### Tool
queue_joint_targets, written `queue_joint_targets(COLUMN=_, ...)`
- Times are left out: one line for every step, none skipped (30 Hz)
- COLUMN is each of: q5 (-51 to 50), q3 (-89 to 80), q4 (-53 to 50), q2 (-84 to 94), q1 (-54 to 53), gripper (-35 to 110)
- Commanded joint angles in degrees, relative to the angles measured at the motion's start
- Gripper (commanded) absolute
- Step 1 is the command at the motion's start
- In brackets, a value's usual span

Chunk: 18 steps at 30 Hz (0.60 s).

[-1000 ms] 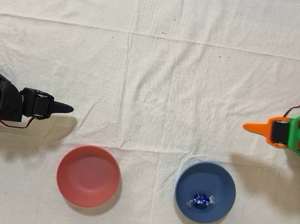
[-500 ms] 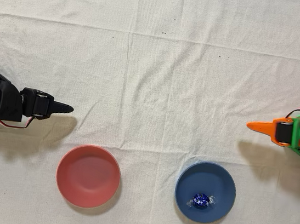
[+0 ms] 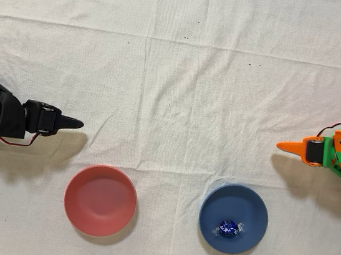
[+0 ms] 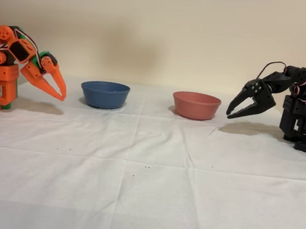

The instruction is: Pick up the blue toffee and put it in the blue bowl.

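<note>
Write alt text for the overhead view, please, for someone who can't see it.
A blue toffee lies inside a blue bowl on a white cloth, with a pink-red bowl to its left. The orange arm's gripper points in from the right edge, holding nothing; an idle black arm sits at the left edge.

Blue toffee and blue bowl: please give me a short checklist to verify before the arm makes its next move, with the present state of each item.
1. Blue toffee lies inside the blue bowl: ok, seen in the overhead view.
2. Orange gripper holds nothing: ok, nothing shows between the fingers in the fixed view.
3. Gripper is apart from the bowl: ok, a gap of bare cloth separates them in both views.
4. Pink-red bowl has nothing in it: ok, overhead view.
5. Gripper fully shut: ok; the fingertips look close together.
6. Idle black arm stands away from both bowls: ok.
</note>
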State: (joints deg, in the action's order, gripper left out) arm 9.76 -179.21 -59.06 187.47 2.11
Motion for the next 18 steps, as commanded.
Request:
queue_joint_targets(q5=0.3, q3=0.2, q4=-1.0, q2=-0.4, q1=-1.0, gripper=0)
queue_joint_targets(q5=0.0, q3=0.2, q4=-1.3, q2=-0.4, q1=-1.0, gripper=0)
queue_joint_targets(q5=-0.4, q3=0.2, q4=-1.8, q2=-0.4, q1=-0.8, gripper=0)
queue_joint_targets(q5=-0.8, q3=0.1, q4=-2.7, q2=-0.4, q1=-0.5, gripper=2)
queue_joint_targets(q5=-1.1, q3=0.1, q4=-2.7, q2=-0.4, q1=-0.7, gripper=2)
queue_joint_targets(q5=-1.4, q3=0.1, q4=-2.7, q2=-0.4, q1=-1.3, gripper=4)
queue_joint_targets(q5=-1.7, q3=0.1, q4=-2.8, q2=-0.4, q1=-1.8, gripper=6)
queue_joint_targets(q5=-2.0, q3=0.1, q4=-2.8, q2=-0.4, q1=-2.1, gripper=8)
queue_joint_targets(q5=-2.5, q3=0.1, q4=-2.8, q2=-0.4, q1=-2.3, gripper=7)
queue_joint_targets(q5=-3.2, q3=0.1, q4=-2.8, q2=-0.4, q1=-2.5, gripper=6)
queue_joint_targets(q5=-4.0, q3=0.1, q4=-2.9, q2=-0.4, q1=-2.5, gripper=5)
queue_joint_targets(q5=-4.0, q3=0.1, q4=-2.9, q2=-0.4, q1=-2.5, gripper=4)
queue_joint_targets(q5=-4.1, q3=0.1, q4=-2.9, q2=-0.4, q1=-2.5, gripper=1)
queue_joint_targets(q5=-4.2, q3=0.1, q4=-2.9, q2=-0.4, q1=-2.5, gripper=0)
queue_joint_targets(q5=-4.2, q3=0.1, q4=-3.0, q2=-0.4, q1=-2.5, gripper=0)
queue_joint_targets(q5=-4.4, q3=0.1, q4=-3.0, q2=-0.4, q1=-2.7, gripper=0)
queue_joint_targets(q5=-4.4, q3=0.1, q4=-3.0, q2=-0.4, q1=-2.9, gripper=0)
queue_joint_targets(q5=-4.5, q3=0.1, q4=-3.0, q2=-0.4, q1=-2.9, gripper=0)
